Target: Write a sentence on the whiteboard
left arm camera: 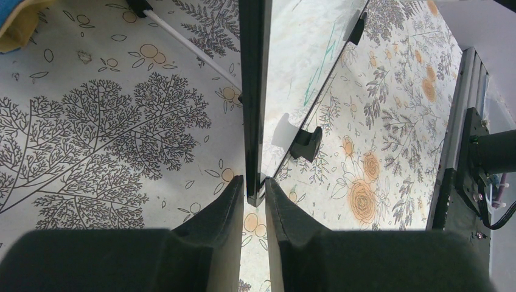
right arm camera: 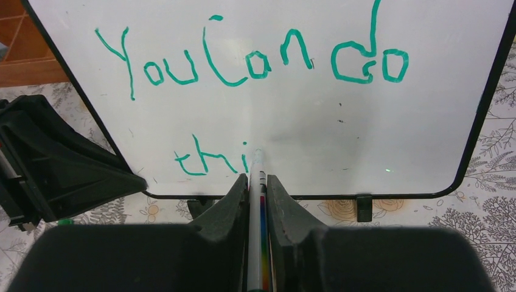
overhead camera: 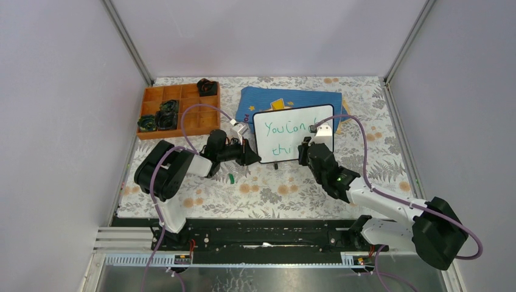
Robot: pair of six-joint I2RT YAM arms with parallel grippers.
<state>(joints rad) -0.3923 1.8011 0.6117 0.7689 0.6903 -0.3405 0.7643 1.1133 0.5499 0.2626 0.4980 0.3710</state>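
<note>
The whiteboard (overhead camera: 292, 131) – a glossy white rectangle with a thin black rim and rounded corners – is stood up on its long lower edge near the middle of the table, just in front of a blue cloth (overhead camera: 274, 100) with a yellow print. Small black clip feet (right arm camera: 364, 207) are seen under its lower rim. The table is covered by a matte floral sheet (overhead camera: 274, 188) printed with grey fern sprays and orange blossoms.

The sentence (right arm camera: 243, 61) is written in green, slightly uneven strokes: "You Can do" is read on the upper line, and only "thi" on the lower.

The left gripper (left arm camera: 254, 201) is closed on the board's black rim at its lower left corner, one dark wedge-shaped finger on each side of the edge. The right gripper (right arm camera: 258, 182) is clamped on a slim white marker (right arm camera: 257, 201) with a band of rainbow colour along its barrel; the pale tip is pressed to the board's face at the last letter of the lower line.

An orange compartmented tray (overhead camera: 179, 109) – a few dark, rounded items in some of its cells – is set at the far left, well apart from the board. A small green piece (overhead camera: 232, 178) is seen lying on the sheet near the left arm.
</note>
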